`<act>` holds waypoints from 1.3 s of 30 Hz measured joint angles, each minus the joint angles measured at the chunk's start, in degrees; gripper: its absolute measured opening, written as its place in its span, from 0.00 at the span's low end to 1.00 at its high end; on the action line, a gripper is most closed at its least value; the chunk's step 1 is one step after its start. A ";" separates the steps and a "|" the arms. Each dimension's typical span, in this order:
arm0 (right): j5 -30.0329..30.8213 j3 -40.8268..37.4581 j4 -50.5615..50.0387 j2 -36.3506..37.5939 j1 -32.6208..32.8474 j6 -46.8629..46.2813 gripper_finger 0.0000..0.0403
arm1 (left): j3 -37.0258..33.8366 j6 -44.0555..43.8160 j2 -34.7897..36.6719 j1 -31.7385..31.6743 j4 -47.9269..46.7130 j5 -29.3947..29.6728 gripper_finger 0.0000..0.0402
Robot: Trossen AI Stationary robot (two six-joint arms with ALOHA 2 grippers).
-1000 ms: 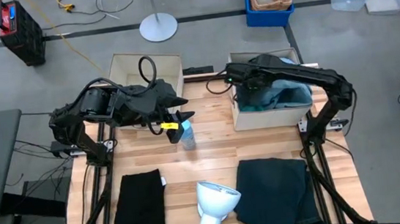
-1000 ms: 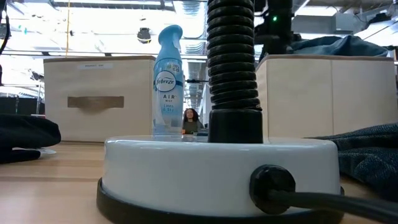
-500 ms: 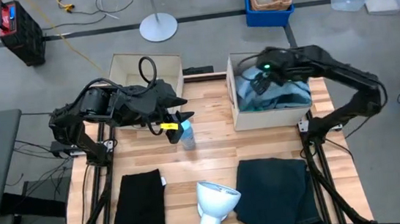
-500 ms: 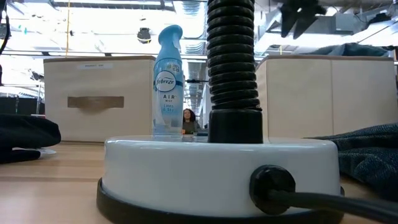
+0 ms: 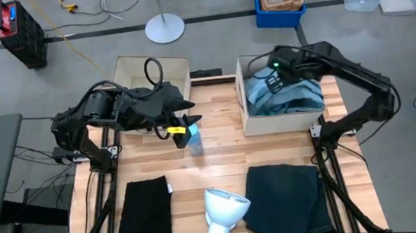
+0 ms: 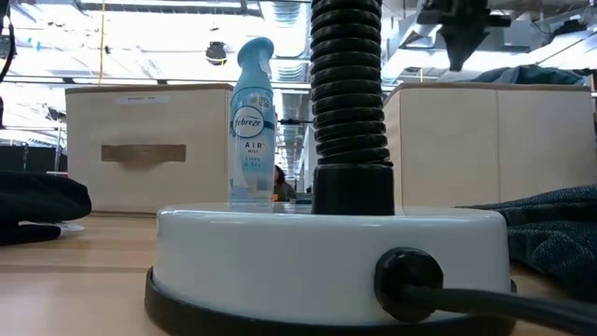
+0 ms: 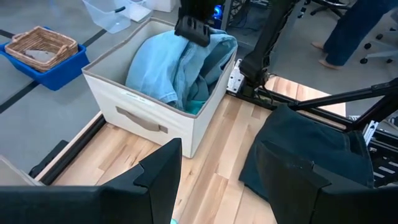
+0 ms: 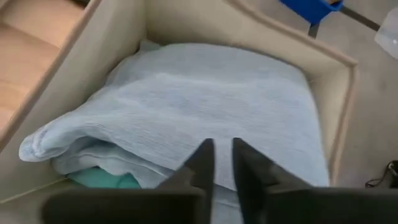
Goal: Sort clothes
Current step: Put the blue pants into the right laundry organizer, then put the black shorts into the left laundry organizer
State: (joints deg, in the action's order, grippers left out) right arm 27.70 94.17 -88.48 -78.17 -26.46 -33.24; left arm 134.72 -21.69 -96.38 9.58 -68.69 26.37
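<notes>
High view: wooden table (image 5: 226, 141) carries two beige boxes. The right box (image 5: 248, 120) holds grey-blue clothing (image 5: 290, 99); the right gripper (image 5: 274, 83) hangs over it. The left box (image 5: 130, 66) sits behind the left gripper (image 5: 191, 121), which is beside a spray bottle (image 5: 194, 141). A black garment (image 5: 143, 217) lies at the front left, a dark teal-black garment (image 5: 286, 199) at the front right, with a white lamp (image 5: 223, 211) between them.

Low view: the bottle reads "febreze AIR" (image 6: 248, 126); the lamp base (image 6: 326, 257) fills the foreground.

Left wrist view: left fingers (image 7: 155, 177) stand apart, holding nothing.

Right wrist view: right fingers (image 8: 200, 163) are nearly together, empty, above the grey-blue fabric; turquoise cloth (image 8: 102, 180) peeks out beneath.
</notes>
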 joint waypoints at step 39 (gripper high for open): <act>-4.20 -15.82 36.47 24.94 10.73 6.84 0.08 | 0.00 -3.35 0.00 1.89 -10.81 -0.15 0.49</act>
State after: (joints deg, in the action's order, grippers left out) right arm 23.51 78.35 -52.01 -53.23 -15.73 -26.40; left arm 134.72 -25.04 -96.38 11.47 -79.50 26.22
